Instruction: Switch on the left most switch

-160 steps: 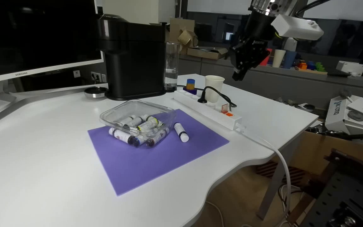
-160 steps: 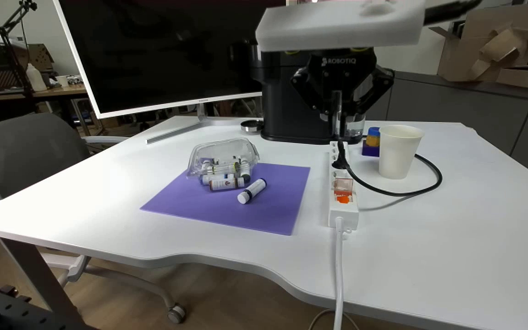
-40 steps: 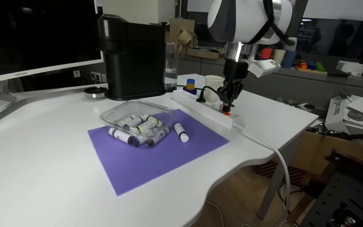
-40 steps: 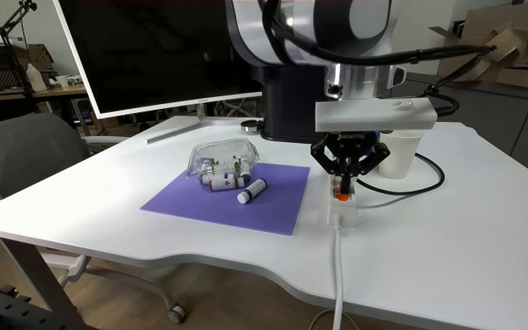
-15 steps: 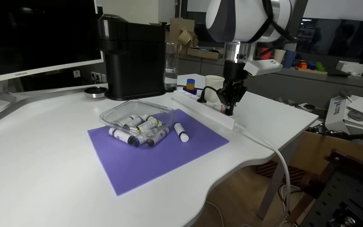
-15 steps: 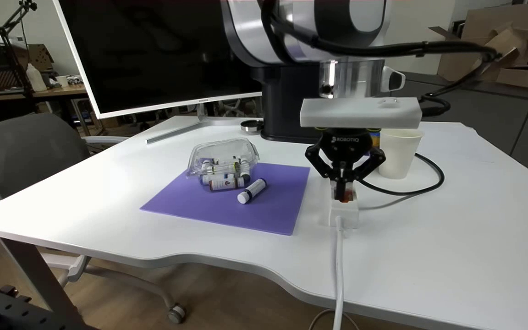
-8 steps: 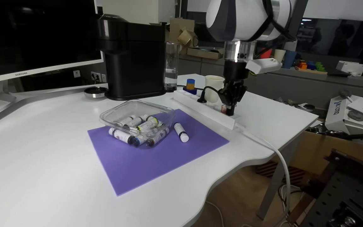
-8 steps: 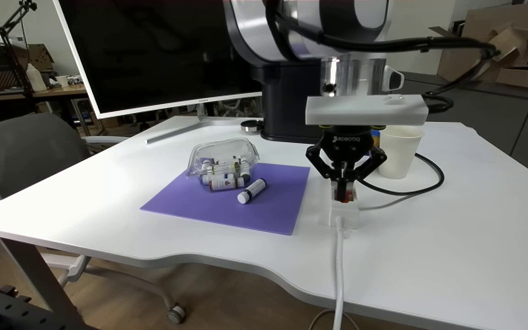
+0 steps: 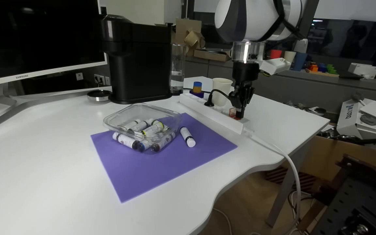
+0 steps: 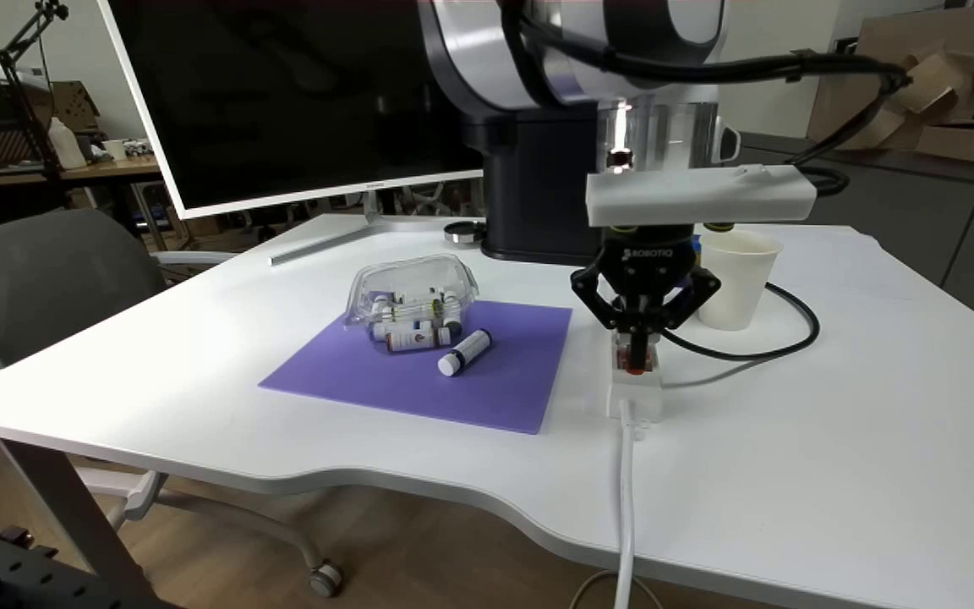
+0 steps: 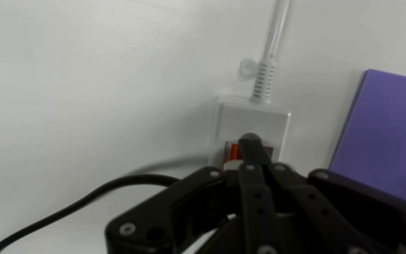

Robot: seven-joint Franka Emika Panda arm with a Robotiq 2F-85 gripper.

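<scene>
The white power strip (image 9: 204,109) lies on the table, its white cable (image 10: 625,491) leaving at the near end. The reddish-orange switch (image 11: 234,152) sits near that cable end; in the wrist view only a strip of it shows left of the fingertip. A small bit of the switch (image 10: 636,371) also shows in an exterior view. A clear reddish flap (image 9: 232,112) stands up beside it. My gripper (image 11: 250,139) is shut and empty, pointing down with its fingertips at the switch and covering most of it. Whether they press it is hidden. The gripper shows in both exterior views (image 9: 239,117) (image 10: 637,365).
A black plug (image 9: 209,101) with its cable is in the strip. A white cup (image 10: 736,279) and a blue-yellow block (image 9: 197,88) stand beside it. A clear box (image 9: 142,124) of markers and a loose marker (image 9: 187,137) lie on a purple sheet (image 9: 162,176).
The arm has come down from above to the switch. In the last second the fingertips have shifted slightly sideways across it. Less orange shows than before, and it looks darker.
</scene>
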